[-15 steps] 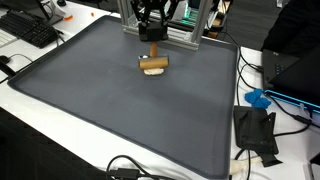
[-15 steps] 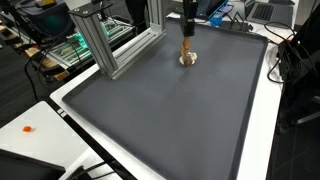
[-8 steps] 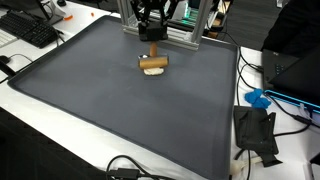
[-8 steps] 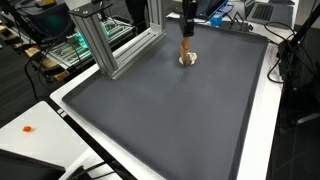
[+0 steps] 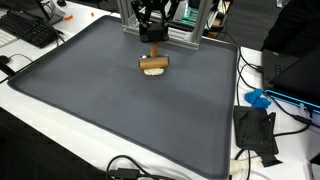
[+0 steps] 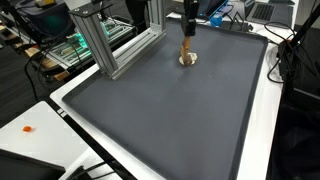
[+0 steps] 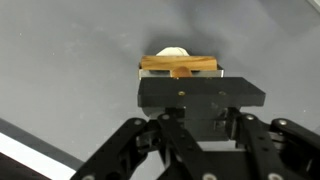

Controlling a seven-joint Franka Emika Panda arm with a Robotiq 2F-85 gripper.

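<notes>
Fingers of the gripper (image 5: pixel 153 38) are clenched on the upright stem of a wooden T-piece (image 5: pixel 153 62), at the upper middle of the frame near the far edge of the mat (image 5: pixel 120 115). Its crossbar seems to rest on a pale disc (image 7: pixel 172 52). We judge the narrow stem could twist in the grip and drag the disc, or swing against the aluminium frame (image 5: pixel 185 40) just behind.

Lab workspace, even lighting.
White table (image 5: pixel 25 115), dark grey mat (image 5: pixel 120 115), aluminium frame (image 6: pixel 105 45), keyboard (image 5: pixel 28 30), cables (image 5: pixel 128 166).
</notes>
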